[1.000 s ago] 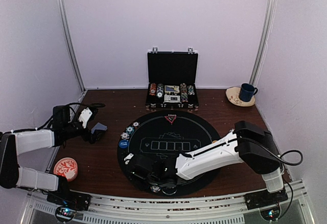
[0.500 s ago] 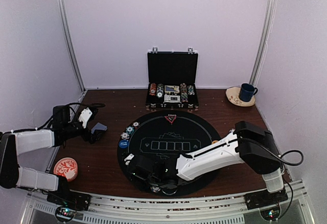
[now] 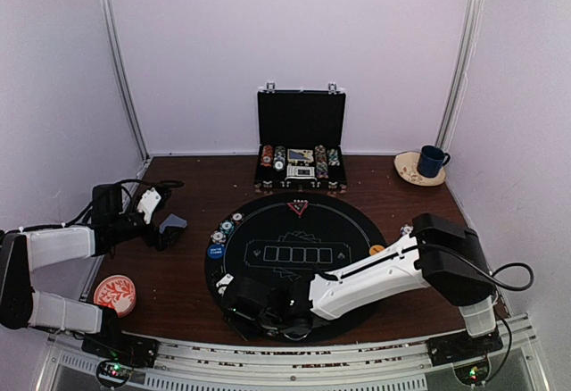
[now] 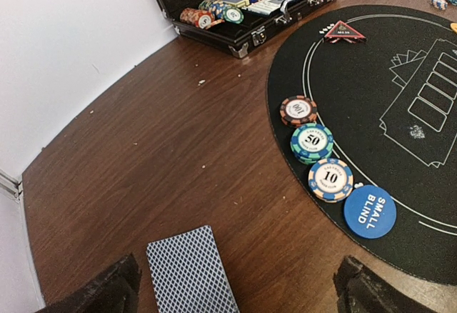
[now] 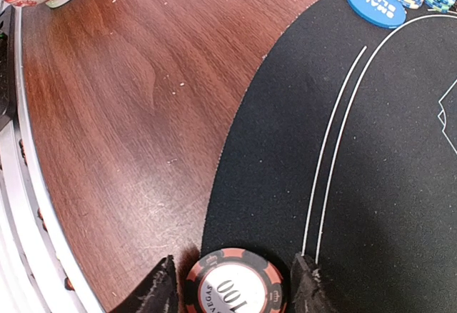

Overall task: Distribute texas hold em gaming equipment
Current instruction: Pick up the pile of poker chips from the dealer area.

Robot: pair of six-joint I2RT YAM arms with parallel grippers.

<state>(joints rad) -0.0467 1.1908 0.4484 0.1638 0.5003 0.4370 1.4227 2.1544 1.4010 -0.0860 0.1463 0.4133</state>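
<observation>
The right gripper [image 5: 230,279] now sits closer to the near edge of the black mat [image 3: 348,230], its jaws spread wider on either side of the red 100 chip [image 5: 235,288]. The right forearm swings nearer, uncovering the orange disc [image 3: 376,249] at the mat's right edge.

The round mat [image 3: 299,257] is black with thin white lines. At its nine o'clock edge lie a red-brown chip [image 4: 298,110] with black stripes, a teal chip [image 4: 312,142] striped white and a blue-and-orange chip [image 4: 330,179]. All three have white centres. Beside them is a blue disc [image 4: 370,211] with white lettering.

At seven o'clock is a near red chip [image 5: 235,284] with a black-striped rim. The triangle marker [image 4: 344,32] at twelve o'clock is red-edged, and the orange disc [image 3: 377,250] is at three o'clock.

The playing card [image 4: 191,274] has a grey-blue crosshatched back. The table [image 4: 143,148] is reddish-brown woodgrain, and the dish [image 3: 115,294] is patterned red and white.
</observation>
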